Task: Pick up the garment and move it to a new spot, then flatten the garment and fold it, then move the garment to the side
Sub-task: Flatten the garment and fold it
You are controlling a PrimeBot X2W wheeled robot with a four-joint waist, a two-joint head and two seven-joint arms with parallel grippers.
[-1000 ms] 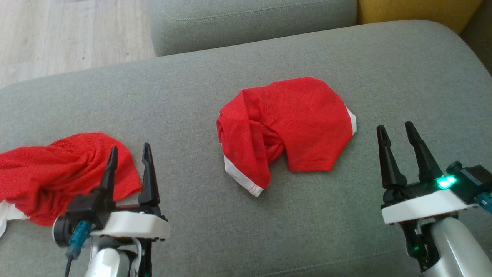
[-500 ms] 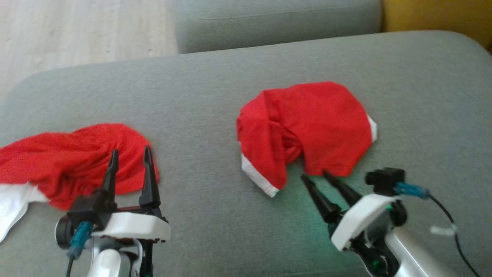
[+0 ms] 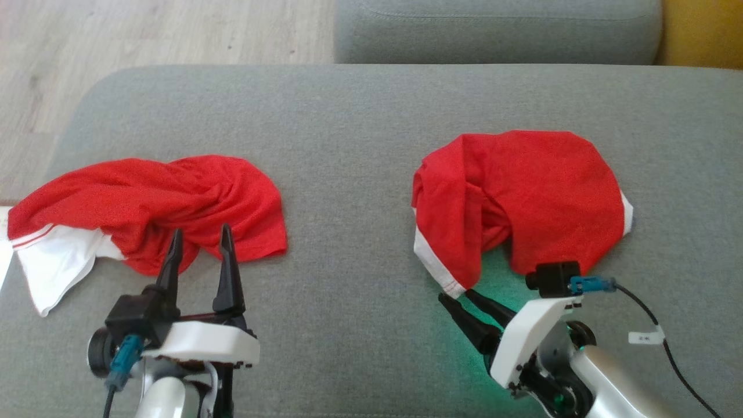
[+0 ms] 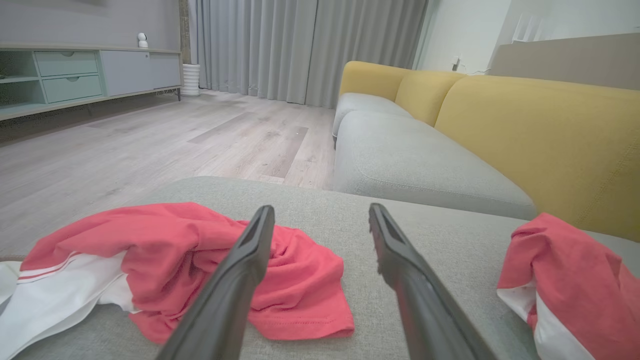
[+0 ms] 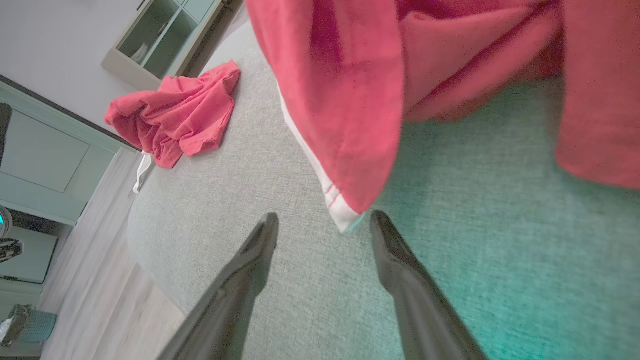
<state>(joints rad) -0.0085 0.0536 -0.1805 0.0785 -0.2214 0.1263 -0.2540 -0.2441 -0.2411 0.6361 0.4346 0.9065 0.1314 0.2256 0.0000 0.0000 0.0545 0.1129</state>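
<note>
Left edge: second red garment (image 3: 174,197) lies bunched on the grey sofa seat (image 3: 348,145), its white part hanging toward the seat's left end. No print or logo readable on it.

Left gripper (image 3: 200,231): fingers spread wide, nothing between them. It hovers at the near edge of that second garment; I cannot tell whether it touches the cloth. The left wrist view looks past it to wood floor (image 4: 150,140), a pale cabinet (image 4: 75,75), grey curtains (image 4: 300,45) and a yellow backrest (image 4: 540,135).

Centre: bare seat fabric between the two cloths, which lie well apart.

Right of centre: the garment (image 3: 540,191), red with white trim, lies loosely doubled over on the seat. No writing visible.

Right gripper (image 3: 455,294): fingers apart, holding nothing, tips just at the garment's white-trimmed near corner. The right wrist view shows that corner just ahead of the gap between the tips. Green light falls on the seat here.

Far right: a small white tag (image 3: 644,337) on the arm's cable; its marking is too small to read.
</note>
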